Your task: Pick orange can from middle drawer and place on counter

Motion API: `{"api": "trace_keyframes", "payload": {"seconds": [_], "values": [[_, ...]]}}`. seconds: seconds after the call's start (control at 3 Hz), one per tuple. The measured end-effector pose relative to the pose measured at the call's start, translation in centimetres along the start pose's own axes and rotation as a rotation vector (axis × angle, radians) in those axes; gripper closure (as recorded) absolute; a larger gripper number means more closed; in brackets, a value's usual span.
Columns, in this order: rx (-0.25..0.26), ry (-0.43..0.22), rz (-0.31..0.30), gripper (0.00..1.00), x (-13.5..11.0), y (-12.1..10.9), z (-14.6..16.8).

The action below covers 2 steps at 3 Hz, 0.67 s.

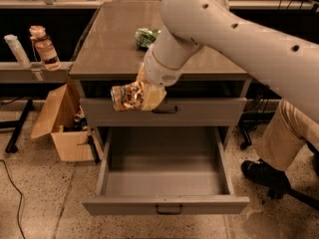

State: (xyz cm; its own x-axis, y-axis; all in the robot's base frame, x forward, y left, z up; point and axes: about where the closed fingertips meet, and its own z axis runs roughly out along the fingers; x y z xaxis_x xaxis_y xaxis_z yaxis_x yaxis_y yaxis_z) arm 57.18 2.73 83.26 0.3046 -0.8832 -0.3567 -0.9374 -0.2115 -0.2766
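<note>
The orange can (125,96), orange-gold with brown and white patches, lies sideways in my gripper (142,96), which is shut on it. I hold it in the air in front of the cabinet's top drawer front, just below the counter's (109,49) front edge and well above the open middle drawer (167,176). That drawer is pulled out and its grey floor is bare. My white arm reaches down from the upper right and hides the right part of the counter.
A green shiny can (145,36) lies on the counter behind my arm. An open cardboard box (62,126) stands on the floor left of the cabinet. Bottles (42,46) stand on a shelf at the left. A person's leg and shoe (271,176) are at the right.
</note>
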Motion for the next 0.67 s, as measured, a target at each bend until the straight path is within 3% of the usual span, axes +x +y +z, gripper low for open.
{"api": "trace_keyframes", "payload": {"seconds": [0.67], "values": [[0.107, 0.078, -0.12, 1.0, -4.6, -5.5, -6.0]]}}
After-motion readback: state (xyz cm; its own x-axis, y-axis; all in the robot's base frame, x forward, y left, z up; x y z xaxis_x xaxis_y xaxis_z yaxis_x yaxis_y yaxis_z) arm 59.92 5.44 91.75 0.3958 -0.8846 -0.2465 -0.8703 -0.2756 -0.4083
